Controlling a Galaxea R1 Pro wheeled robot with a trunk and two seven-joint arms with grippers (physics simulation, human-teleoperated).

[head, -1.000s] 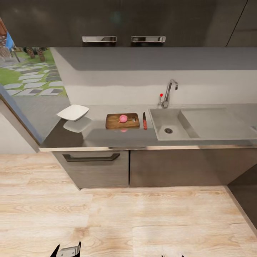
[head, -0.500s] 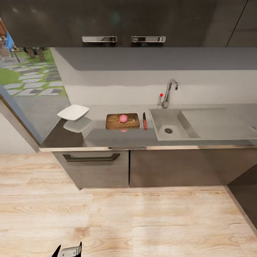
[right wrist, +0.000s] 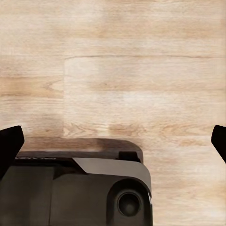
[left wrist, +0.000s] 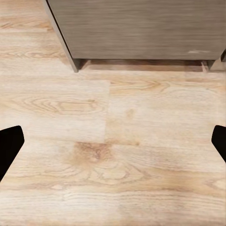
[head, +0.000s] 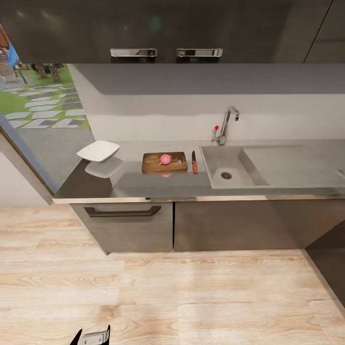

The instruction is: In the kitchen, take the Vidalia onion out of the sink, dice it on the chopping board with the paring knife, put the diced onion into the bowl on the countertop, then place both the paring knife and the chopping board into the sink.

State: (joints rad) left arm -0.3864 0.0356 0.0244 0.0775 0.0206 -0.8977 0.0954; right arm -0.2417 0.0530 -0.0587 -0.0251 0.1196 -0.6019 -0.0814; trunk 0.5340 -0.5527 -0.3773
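Resting on chopping board (head: pixel 164 163): onion (head: pixel 165 159) (unlabelled).

On the glossy grey countertop (head: pixel 143 184): 1 shallow white bowl (head: pixel 98 151), 1 brown wooden chopping board (head: pixel 164 163), 1 pink onion (head: pixel 166 159), 1 red-handled paring knife (head: pixel 194 163), 1 grey steel sink (head: pixel 227 167).

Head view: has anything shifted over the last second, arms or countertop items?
The dark tips at the bottom edge right of centre a second ago have dropped out of frame. The onion stays on the chopping board, the paring knife beside it, the bowl unmoved.
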